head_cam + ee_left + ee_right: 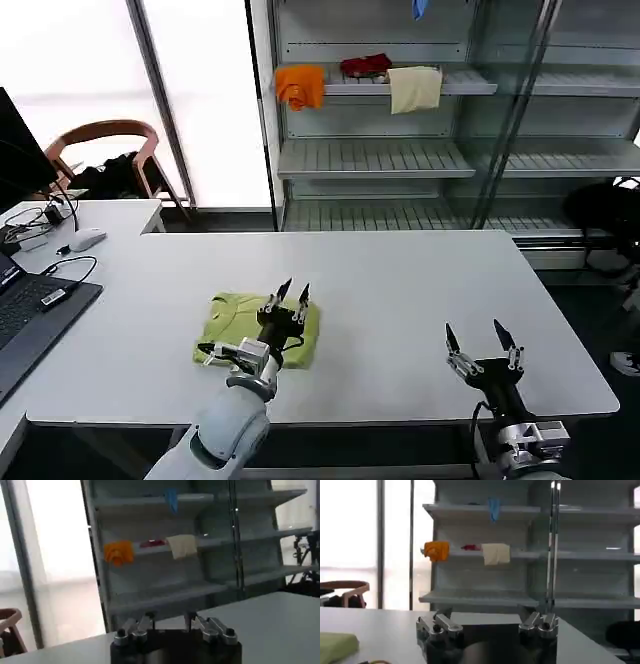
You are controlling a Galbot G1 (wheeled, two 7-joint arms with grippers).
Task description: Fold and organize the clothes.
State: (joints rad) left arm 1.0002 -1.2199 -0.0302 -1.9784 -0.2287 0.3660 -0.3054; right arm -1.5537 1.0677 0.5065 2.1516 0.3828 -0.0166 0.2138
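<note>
The clothes, a lime yellow-green T-shirt, lie folded into a small square on the white table, left of centre near the front. My left gripper hovers over the shirt's right part, pointing away from me, open and empty. My right gripper stands open and empty near the table's front right, well clear of the shirt. In the right wrist view a corner of the folded T-shirt shows beside my right gripper. The left wrist view has my left gripper with its jaws apart, facing the shelves.
A laptop, cables and a mouse lie at the table's left. A wooden chair stands behind them. A shelf unit behind the table holds orange, red and cream cloths.
</note>
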